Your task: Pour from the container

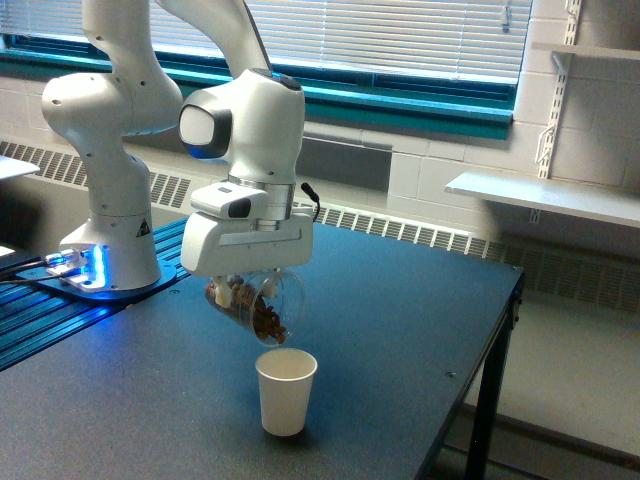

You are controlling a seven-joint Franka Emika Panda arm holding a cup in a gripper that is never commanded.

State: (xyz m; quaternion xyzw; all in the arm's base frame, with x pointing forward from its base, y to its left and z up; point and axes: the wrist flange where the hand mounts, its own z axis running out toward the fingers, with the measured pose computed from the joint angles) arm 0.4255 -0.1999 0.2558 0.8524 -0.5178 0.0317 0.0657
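The claw (250,275) is clamping the container (257,304), tilting it mouth-down just above the paper cup (286,391) on the bench (400,330). It is looking light, rigid and slippery, so gripping its walls mid-body seems safest.

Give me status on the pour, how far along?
Done: the gripper has the clear container tilted, mouth down, above the white paper cup. In hand: brown bits sit near the lip. Left: no bits visibly falling; cup contents can't be seen.
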